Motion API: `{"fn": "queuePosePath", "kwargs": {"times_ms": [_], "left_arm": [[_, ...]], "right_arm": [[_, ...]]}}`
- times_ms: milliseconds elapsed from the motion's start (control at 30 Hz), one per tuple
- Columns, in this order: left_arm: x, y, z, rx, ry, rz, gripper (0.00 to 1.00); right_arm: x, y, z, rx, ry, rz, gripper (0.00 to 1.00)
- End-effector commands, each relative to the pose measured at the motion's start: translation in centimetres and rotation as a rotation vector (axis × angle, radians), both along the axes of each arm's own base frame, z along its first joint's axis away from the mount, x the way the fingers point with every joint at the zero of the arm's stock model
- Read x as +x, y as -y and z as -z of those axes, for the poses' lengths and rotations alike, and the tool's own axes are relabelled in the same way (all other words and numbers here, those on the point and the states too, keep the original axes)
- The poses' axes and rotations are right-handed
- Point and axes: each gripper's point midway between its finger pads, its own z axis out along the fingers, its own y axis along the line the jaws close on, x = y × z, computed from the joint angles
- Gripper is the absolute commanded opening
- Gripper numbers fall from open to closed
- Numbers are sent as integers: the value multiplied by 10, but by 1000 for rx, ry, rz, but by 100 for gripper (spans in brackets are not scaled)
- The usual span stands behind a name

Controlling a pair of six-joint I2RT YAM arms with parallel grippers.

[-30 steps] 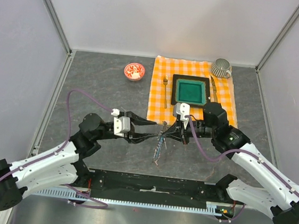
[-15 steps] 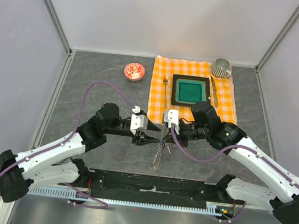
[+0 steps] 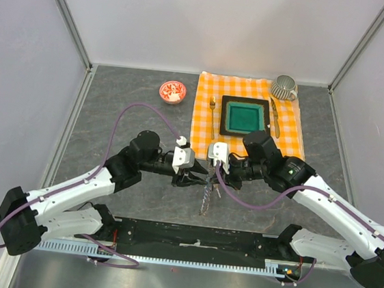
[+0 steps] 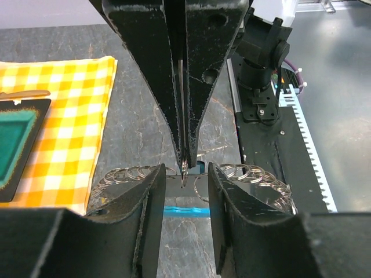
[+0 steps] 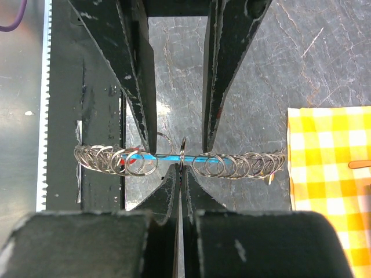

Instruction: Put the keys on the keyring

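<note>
Left fingers (image 4: 142, 220) edged right, closer to right fingers (image 5: 165, 197) | left: spread apart, straddling keyring (image 5: 243, 165) | right: pinched onto one keyring loop

No lettering, number, brand mark or sign can be read in any view. The small red-and-white bowl (image 3: 172, 92), well beyond the jaws of the left gripper (image 4: 182, 174), has a pattern too small to make out. The white toothed strip (image 4: 304, 139) off to the right of those jaws shows only plain teeth.
</note>
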Motion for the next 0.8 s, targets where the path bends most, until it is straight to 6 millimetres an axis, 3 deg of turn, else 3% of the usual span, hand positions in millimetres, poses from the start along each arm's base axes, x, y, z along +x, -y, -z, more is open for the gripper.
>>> {"fn": "queuePosePath", "kwargs": {"times_ms": [0,433,633,700,767], "left_arm": [[-3,7,-19,-48,30,41,41],[-4,13,-18,-50,7,58,22],[-5,16,-15,-43,-4,69,18],[-5,16,-13,-40,-9,73,15],[-6,16,-13,-36,-14,74,4]], "right_arm": [[5,-10,-30,73,77,-19,0],[4,-12,-28,70,69,-30,0],[4,-12,-27,70,68,-31,0],[4,-12,-27,71,68,-30,0],[4,-12,-27,71,70,-28,0]]}}
